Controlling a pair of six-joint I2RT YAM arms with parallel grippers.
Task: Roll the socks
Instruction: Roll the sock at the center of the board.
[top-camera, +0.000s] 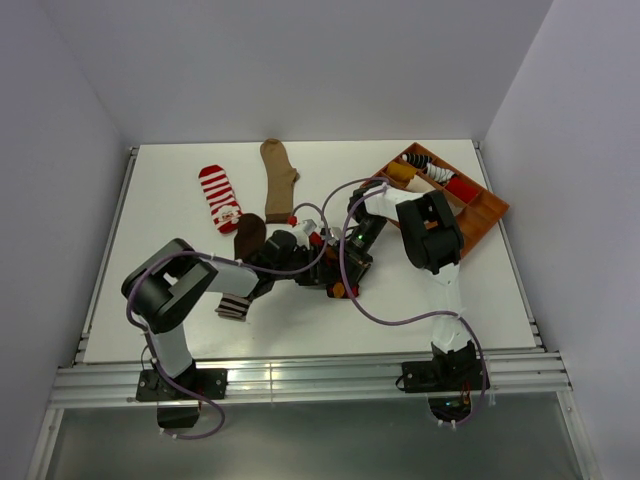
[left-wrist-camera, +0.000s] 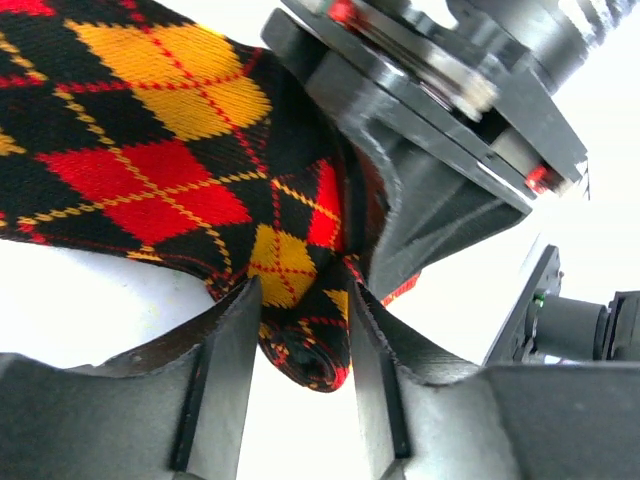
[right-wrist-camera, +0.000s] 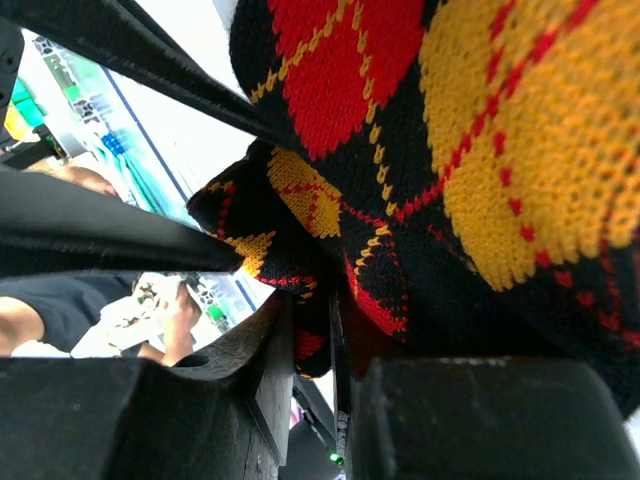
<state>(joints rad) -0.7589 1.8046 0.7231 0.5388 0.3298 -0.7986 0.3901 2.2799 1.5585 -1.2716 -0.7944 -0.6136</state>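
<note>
The black argyle sock (left-wrist-camera: 150, 180) with red and yellow diamonds is between both grippers near the table's middle. My left gripper (left-wrist-camera: 300, 305) is part open around its rolled end. My right gripper (right-wrist-camera: 318, 320) pinches a fold of the same sock (right-wrist-camera: 480, 180). In the top view the two grippers meet, left (top-camera: 300, 262) and right (top-camera: 340, 268), and hide most of the sock (top-camera: 338, 289). The dark brown sock (top-camera: 248, 236) with a striped cuff lies under my left arm. The tan sock (top-camera: 278, 180) and the red-and-white striped sock (top-camera: 218, 197) lie flat behind it.
An orange-brown tray (top-camera: 485, 215) at the back right holds several rolled socks. Purple cables loop between the arms. The right gripper's black body (left-wrist-camera: 440, 110) fills the upper right of the left wrist view.
</note>
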